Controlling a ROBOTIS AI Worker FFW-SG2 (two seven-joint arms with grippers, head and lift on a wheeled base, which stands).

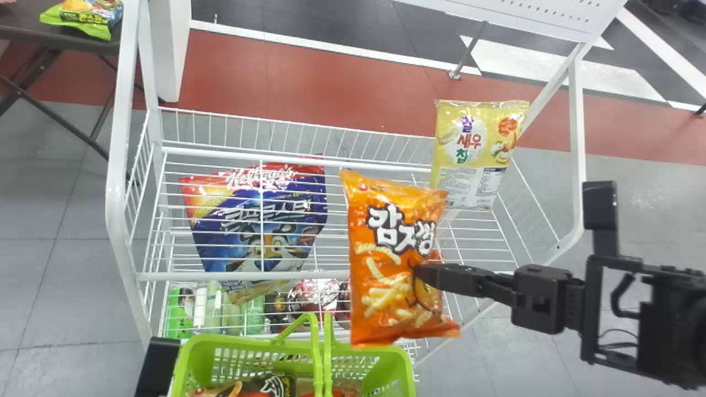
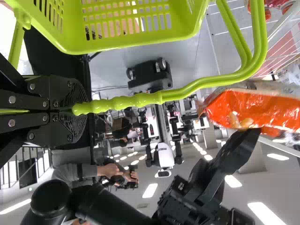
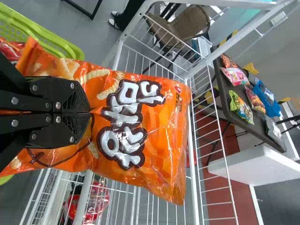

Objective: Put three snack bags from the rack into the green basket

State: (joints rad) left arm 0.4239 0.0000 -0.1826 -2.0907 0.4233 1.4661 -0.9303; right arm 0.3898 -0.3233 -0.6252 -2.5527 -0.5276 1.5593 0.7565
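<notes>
Orange snack bag, pinched low between right gripper jaws; left gripper jaws pinch basket handle.

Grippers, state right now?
Left gripper: closed on the green basket's handle.
Right gripper: closed on the orange snack bag.

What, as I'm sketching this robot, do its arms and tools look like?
The left arm and boxy right arm are black, the right with a thin looped cable. The left tool and right tool are black too, with round silvery screws and crosshatched tips.
</notes>
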